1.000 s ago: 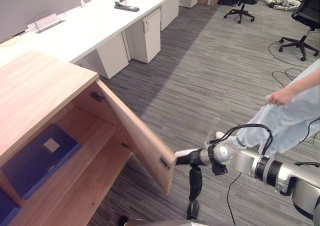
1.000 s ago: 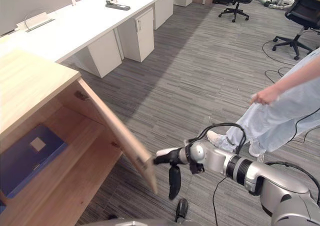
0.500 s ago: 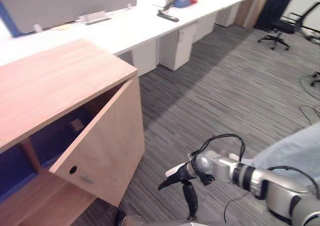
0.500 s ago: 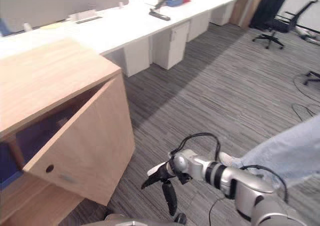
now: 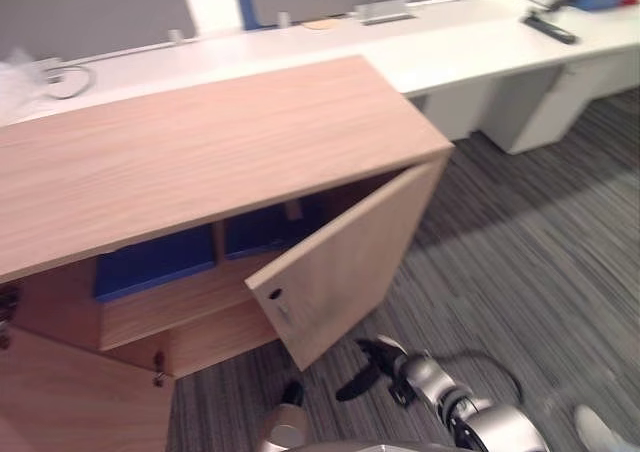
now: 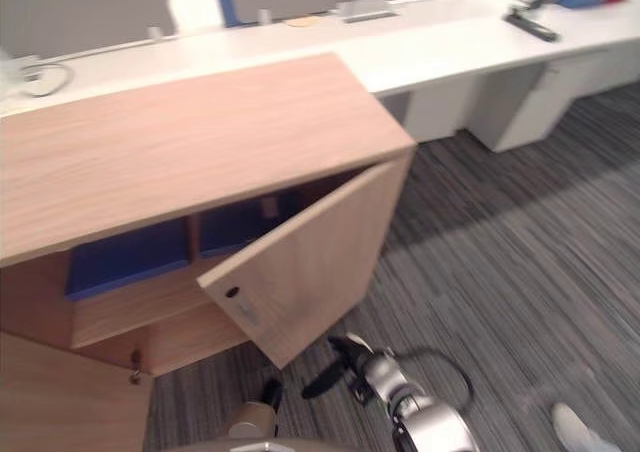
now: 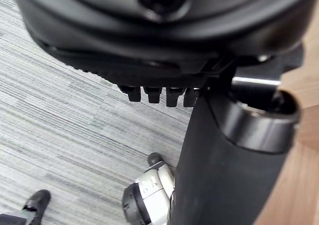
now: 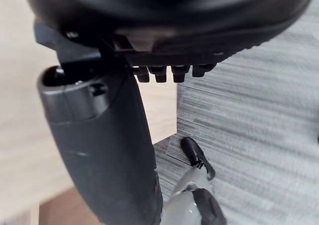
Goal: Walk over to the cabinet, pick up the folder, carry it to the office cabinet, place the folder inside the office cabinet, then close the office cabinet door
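The wooden office cabinet (image 5: 200, 152) stands before me with its right door (image 5: 345, 262) partly ajar. Blue folders (image 5: 155, 262) lie on the shelf inside, one on each side of a divider, half hidden by the door. My right hand (image 5: 362, 365) hangs low over the carpet just below the door's lower corner, fingers straight, touching nothing. In the right wrist view the thumb (image 8: 109, 155) stands before the door's wood. My left hand (image 7: 219, 185) hangs over the floor, fingers relaxed and empty.
The cabinet's left door (image 5: 70, 402) stands open toward me at the lower left. A long white desk (image 5: 450, 52) with drawer units runs behind the cabinet. Grey carpet (image 5: 540, 262) stretches to the right. A person's shoe (image 5: 595, 434) shows at the lower right.
The camera has swung left onto the cabinet. The right door has swung from wide open to partly ajar. My right hand has come off the door's edge and dropped lower.
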{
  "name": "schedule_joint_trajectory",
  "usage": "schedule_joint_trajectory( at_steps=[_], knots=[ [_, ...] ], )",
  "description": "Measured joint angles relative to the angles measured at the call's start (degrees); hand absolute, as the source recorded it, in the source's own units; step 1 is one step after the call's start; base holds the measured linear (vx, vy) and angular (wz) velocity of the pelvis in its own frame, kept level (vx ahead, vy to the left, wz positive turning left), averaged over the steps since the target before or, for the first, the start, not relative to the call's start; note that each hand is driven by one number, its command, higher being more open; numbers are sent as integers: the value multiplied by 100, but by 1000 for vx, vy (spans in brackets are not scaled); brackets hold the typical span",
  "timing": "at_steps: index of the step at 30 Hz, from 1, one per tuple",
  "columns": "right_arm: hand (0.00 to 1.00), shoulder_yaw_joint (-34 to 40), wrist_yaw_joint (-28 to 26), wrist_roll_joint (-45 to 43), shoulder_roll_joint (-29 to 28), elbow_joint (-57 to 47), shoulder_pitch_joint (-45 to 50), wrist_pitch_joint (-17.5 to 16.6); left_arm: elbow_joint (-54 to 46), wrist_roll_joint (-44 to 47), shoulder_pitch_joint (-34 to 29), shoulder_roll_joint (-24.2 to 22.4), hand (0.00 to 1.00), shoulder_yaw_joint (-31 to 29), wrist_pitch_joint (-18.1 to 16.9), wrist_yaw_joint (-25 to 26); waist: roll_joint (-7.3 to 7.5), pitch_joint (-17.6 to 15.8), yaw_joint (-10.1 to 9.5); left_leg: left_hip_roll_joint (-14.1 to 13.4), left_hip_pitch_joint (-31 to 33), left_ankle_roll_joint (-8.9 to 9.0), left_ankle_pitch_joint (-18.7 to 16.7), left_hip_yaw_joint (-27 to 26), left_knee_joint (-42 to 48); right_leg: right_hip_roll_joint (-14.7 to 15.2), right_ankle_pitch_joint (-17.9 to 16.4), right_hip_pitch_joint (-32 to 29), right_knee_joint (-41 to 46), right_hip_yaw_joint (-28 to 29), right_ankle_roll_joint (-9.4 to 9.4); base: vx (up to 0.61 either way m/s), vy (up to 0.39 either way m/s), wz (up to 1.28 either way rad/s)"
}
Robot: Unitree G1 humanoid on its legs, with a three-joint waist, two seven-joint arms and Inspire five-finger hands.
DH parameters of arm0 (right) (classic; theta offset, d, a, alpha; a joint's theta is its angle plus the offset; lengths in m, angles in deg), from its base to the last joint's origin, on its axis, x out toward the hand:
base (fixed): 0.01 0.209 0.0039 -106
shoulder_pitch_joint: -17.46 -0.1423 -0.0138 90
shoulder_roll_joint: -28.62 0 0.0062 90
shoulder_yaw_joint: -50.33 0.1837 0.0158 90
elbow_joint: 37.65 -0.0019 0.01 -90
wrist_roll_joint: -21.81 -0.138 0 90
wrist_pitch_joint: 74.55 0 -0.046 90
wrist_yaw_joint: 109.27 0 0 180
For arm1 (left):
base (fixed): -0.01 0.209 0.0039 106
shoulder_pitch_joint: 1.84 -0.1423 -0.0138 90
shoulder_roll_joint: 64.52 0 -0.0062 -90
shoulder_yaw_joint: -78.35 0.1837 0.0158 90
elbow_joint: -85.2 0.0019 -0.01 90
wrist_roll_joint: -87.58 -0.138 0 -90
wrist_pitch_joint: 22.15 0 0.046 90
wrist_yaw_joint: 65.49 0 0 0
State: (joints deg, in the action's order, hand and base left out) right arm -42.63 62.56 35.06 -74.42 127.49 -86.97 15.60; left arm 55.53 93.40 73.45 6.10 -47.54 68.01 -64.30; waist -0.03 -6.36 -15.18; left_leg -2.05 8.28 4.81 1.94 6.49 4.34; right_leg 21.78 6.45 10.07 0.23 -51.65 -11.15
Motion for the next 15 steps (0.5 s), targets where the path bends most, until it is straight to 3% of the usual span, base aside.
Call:
schedule_joint_trajectory(
  at_steps=[1,2,3,4,5,6,7,9,10,11,12,13,15],
  knots=[
    [100,501,89,-6,143,81,365,103,2,43,-69,55,100,191,4,3,-36,83,114,332,2,-83,62,315,-16,391,-181,103,455,-146,60,396,295,185],
    [100,909,154,-62,305,69,769,165,8,89,-113,144,100,381,12,14,-137,208,186,620,67,-143,108,724,11,747,-329,82,1144,164,405,389,299,194],
    [100,1104,194,-184,386,58,970,173,4,162,-105,187,100,451,10,10,-200,257,291,724,75,-188,138,961,18,921,-372,7,1614,518,577,281,219,199],
    [100,1482,306,-440,462,-92,1255,131,-20,290,-26,213,100,608,-25,19,-346,343,369,821,104,-211,162,1371,35,967,-826,-325,2325,1852,652,118,26,183],
    [100,1700,351,-716,412,-354,1282,73,-47,387,111,323,100,638,-48,42,-361,358,462,862,128,-186,177,1691,79,564,-1537,-530,2450,3200,513,65,-18,162],
    [100,1712,389,-856,376,-444,1288,54,-46,412,216,396,100,667,-61,72,-331,358,496,883,131,-163,174,1837,109,372,-1745,-576,2442,3698,420,57,-142,139],
    [100,1691,395,-1064,268,-532,1292,17,-126,490,399,489,100,664,-76,139,-205,369,536,951,167,-71,146,2077,206,98,-1997,-627,2368,4350,236,10,-155,120],
    [100,1405,401,-1266,-14,-569,1323,-30,-661,489,517,474,100,489,-98,232,133,406,603,1042,264,129,3,2311,351,8,-2165,-667,2109,4287,-36,-73,-255,94],
    [100,1229,397,-1335,-72,-570,1343,-27,-815,483,532,435,100,414,-102,250,225,466,596,990,320,173,-117,2283,400,-55,-2270,-605,1995,4185,-97,-149,-348,34],
    [100,935,380,-1336,-209,-580,1368,-29,-1063,475,570,289,100,258,-113,292,229,514,615,652,516,293,-224,1921,600,-302,-2450,-432,1611,3933,-48,-144,-372,9],
    [100,819,348,-1323,-304,-598,1374,-13,-1140,368,626,117,100,222,-106,337,97,442,627,295,565,368,-263,1731,763,-639,-2474,-317,1545,3859,9,-126,-367,3],
    [100,811,324,-1313,-320,-663,1361,90,-1207,298,620,28,100,228,-103,343,63,410,611,127,574,352,-253,1600,772,-769,-2496,-316,1585,3851,53,-118,-392,21],
    [100,865,319,-1284,-308,-832,1370,127,-1298,118,653,-119,100,371,-11,235,34,319,792,-472,828,-183,-51,515,1180,-1023,-2590,-56,1646,3391,228,-71,-340,75]
  ],
)
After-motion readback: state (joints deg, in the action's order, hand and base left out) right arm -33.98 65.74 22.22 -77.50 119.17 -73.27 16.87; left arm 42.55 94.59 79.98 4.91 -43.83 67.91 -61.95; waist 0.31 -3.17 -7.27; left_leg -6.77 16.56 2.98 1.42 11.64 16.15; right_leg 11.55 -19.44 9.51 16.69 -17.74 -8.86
